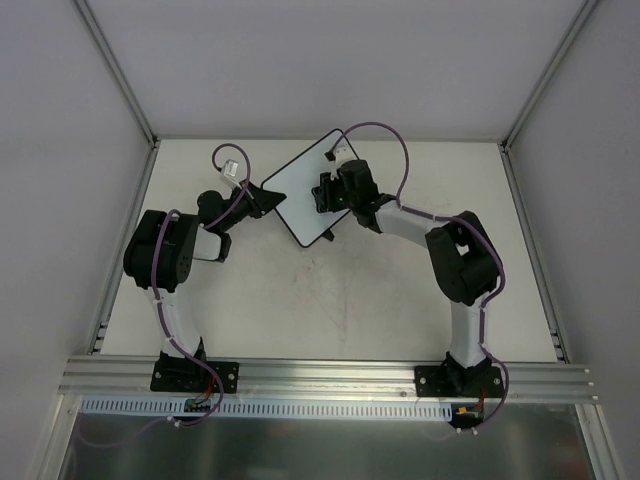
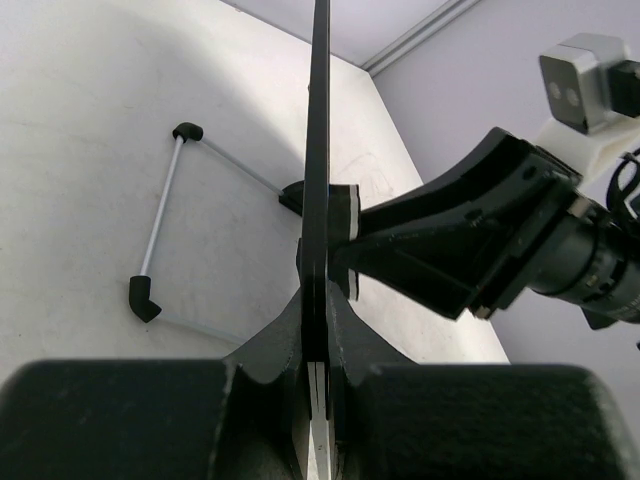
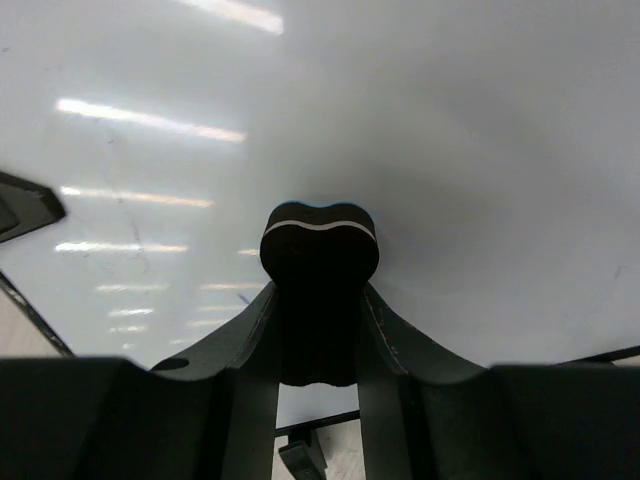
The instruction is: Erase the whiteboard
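Off-white table [image 1: 300, 310] is showing faint scuff marks [image 1: 345, 322] near its middle; whiteboard [image 1: 295, 195] is standing toward the far edge, its stand's black feet [image 2: 143, 297] appearing to be resting on the surface

**A robot test cell in a lab**

An off-white matte desk [image 1: 330, 310] is boxed in. Plain pale grey wall panels [image 1: 330, 60] rise behind it and on both its sides, framed by slim aluminium corner posts [image 1: 118, 75]. Along the desk's near edge runs a slotted aluminium rail [image 1: 330, 372]. Two black-and-white jointed robot arms are bolted to the rail, one at the desk's left [image 1: 160, 250] and one at its right [image 1: 465, 265]. Thin purple cables [image 1: 376, 124] loop over the arms, and a white slotted cable duct [image 1: 300, 407] lies just outside the desk's near edge.
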`<control>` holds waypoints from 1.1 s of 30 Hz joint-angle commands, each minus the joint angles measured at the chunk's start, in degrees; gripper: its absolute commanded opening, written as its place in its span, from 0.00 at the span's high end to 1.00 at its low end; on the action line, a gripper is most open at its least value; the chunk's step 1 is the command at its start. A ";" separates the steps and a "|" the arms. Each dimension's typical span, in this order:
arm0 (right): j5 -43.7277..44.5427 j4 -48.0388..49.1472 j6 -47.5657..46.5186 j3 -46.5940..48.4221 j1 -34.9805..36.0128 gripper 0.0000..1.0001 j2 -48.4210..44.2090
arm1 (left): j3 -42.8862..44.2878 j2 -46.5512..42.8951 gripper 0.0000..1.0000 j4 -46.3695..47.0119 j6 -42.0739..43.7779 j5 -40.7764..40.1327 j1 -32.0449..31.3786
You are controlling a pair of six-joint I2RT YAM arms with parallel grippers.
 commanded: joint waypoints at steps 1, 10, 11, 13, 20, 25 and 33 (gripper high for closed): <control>-8.55 -4.13 -5.60 1.85 6.97 1.00 2.16 | -0.49 -0.96 1.00 20.19 2.65 2.95 -1.39; -3.10 -3.78 -12.55 -0.17 11.55 1.00 2.51 | -0.58 -1.05 1.00 20.19 2.65 2.69 -1.48; -3.00 -3.51 -12.72 -0.43 11.81 1.00 2.42 | -0.58 -1.13 1.00 20.19 2.65 2.78 -1.48; -3.35 -2.99 -13.16 -1.05 11.90 1.00 2.42 | -0.58 -1.05 1.00 20.19 2.65 2.78 -1.48; -4.22 -0.09 -7.46 -3.15 9.45 1.00 2.25 | -0.75 -1.22 1.00 20.19 2.83 2.78 -1.48; -4.06 4.14 -0.08 -7.47 4.88 1.00 0.93 | -0.75 -1.22 1.00 20.19 2.66 2.78 -1.48; -0.38 5.90 10.81 -10.89 0.39 1.00 0.05 | -1.10 -1.48 1.00 20.19 2.57 2.87 -1.48</control>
